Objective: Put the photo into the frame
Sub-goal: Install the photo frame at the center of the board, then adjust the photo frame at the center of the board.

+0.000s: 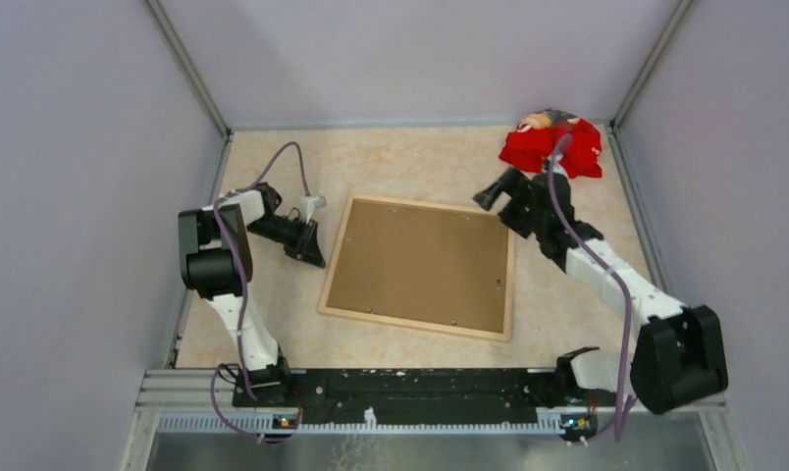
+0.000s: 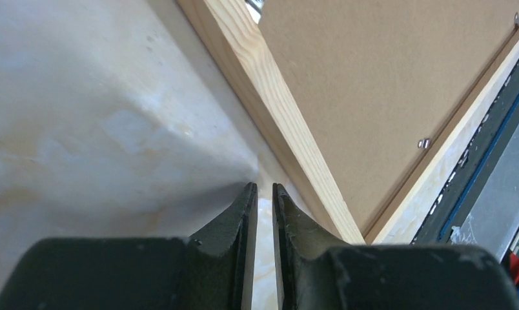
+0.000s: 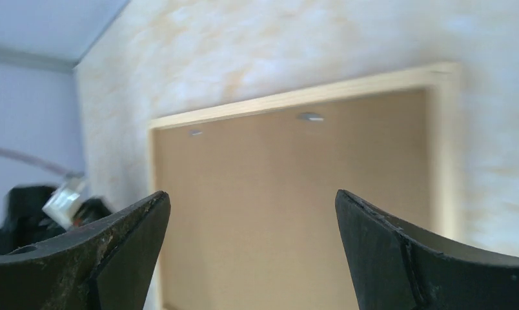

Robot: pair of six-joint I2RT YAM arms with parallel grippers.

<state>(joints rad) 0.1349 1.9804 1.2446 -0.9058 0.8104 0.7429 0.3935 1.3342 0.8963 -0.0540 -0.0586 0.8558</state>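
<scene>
The frame (image 1: 338, 257) of thin light wood lies flat at the table's middle, back side up, with the plain brown backing board (image 1: 420, 265) set in it. The photo is not in view. My left gripper (image 1: 312, 257) sits low at the frame's left edge, empty, jaws nearly touching. The left wrist view shows the gripper (image 2: 264, 187) just beside the wooden edge (image 2: 276, 110). My right gripper (image 1: 487, 196) hovers over the frame's far right corner, open and empty. The right wrist view shows the gripper (image 3: 252, 200) above the board (image 3: 289, 194) and the frame (image 3: 295, 97).
A red cloth bundle (image 1: 552, 145) lies in the far right corner. Small metal tabs (image 2: 424, 143) sit along the board's edges. Grey walls enclose the table on three sides. A black rail (image 1: 410, 388) runs along the near edge.
</scene>
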